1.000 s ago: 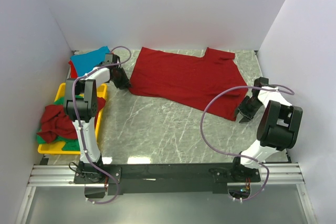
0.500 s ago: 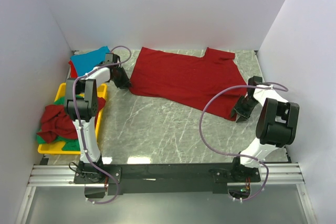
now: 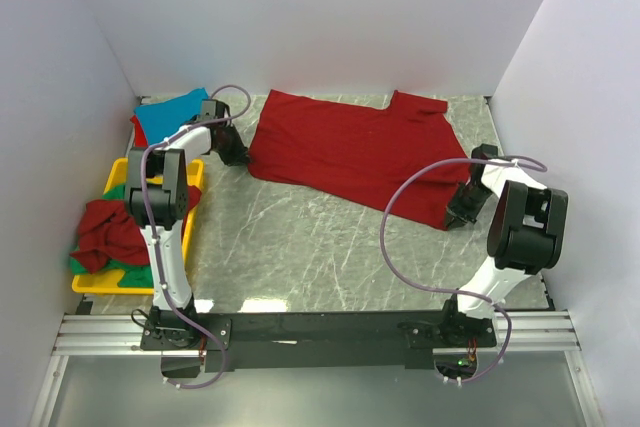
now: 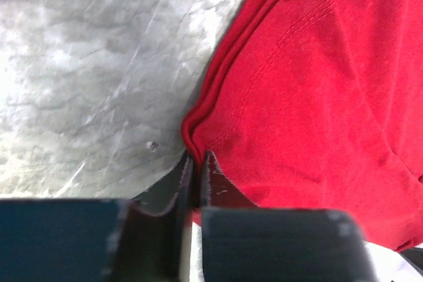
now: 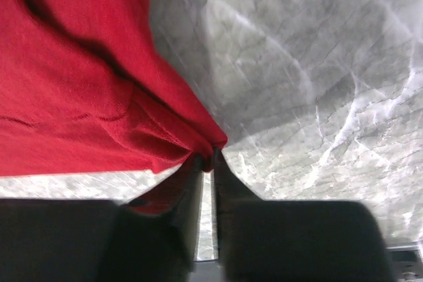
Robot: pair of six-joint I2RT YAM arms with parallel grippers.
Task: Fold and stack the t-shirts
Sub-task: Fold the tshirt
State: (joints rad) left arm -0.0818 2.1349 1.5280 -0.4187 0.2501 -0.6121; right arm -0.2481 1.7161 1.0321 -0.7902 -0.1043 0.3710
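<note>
A dark red t-shirt [image 3: 355, 152] lies spread flat across the marble table, folded lengthwise. My left gripper [image 3: 238, 155] is at the shirt's left corner, and in the left wrist view its jaws [image 4: 196, 158] are pinched shut on the hem of that red t-shirt [image 4: 310, 90]. My right gripper [image 3: 462, 209] is at the shirt's lower right corner; its jaws [image 5: 210, 156] are shut on the corner of the red cloth [image 5: 79, 84]. A turquoise blue t-shirt [image 3: 170, 115] lies at the back left. Crumpled red [image 3: 105, 232] and green [image 3: 125, 272] t-shirts fill the tray.
A yellow tray [image 3: 192, 175] stands at the left edge beside my left arm. White walls close in the table on three sides. The right arm's purple cable [image 3: 400, 217] loops over the table in front of the shirt.
Both grippers have closed on the red shirt's corners. The right gripper has slid a little up and left onto the shirt's lower right corner; the left has barely moved.
</note>
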